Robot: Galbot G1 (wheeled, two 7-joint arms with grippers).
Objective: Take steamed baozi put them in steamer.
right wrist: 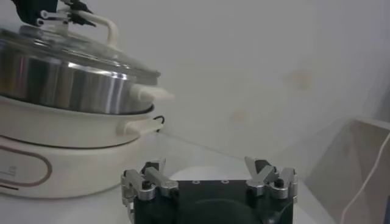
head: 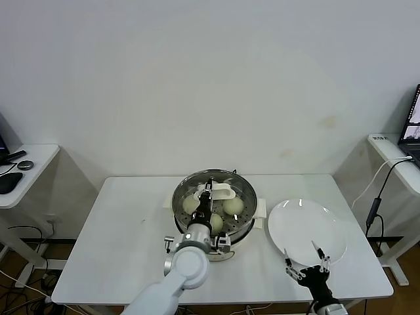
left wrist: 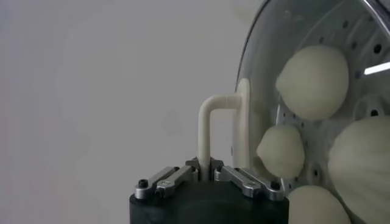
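Baozi (head: 233, 206) sit inside the steamer (head: 246, 197), on its perforated tray, and the head view shows three cream-white buns through the glass while the left wrist view catches four pale rounds behind it. And the glass lid (head: 226, 177) is on top of the steel pot, covering the buns. Left gripper (head: 205, 195) is right over the middle of the steamer, fingers pinched tight on the lid's white handle (left wrist: 210, 131), which arches up from the glass; the wrist camera shows the two metal fingertips (left wrist: 183, 175) closed against the raised bar of that handle. Over to the right, the white plate (head: 307, 231) lies flat on the white table (head: 125, 230), just beside the steamer's cream base, with no bun on it. Right gripper (head: 307, 266) hangs low at the plate's near edge, jaws spread wide and holding nothing, its wrist camera looking across at the steamer's steel wall and cream base.
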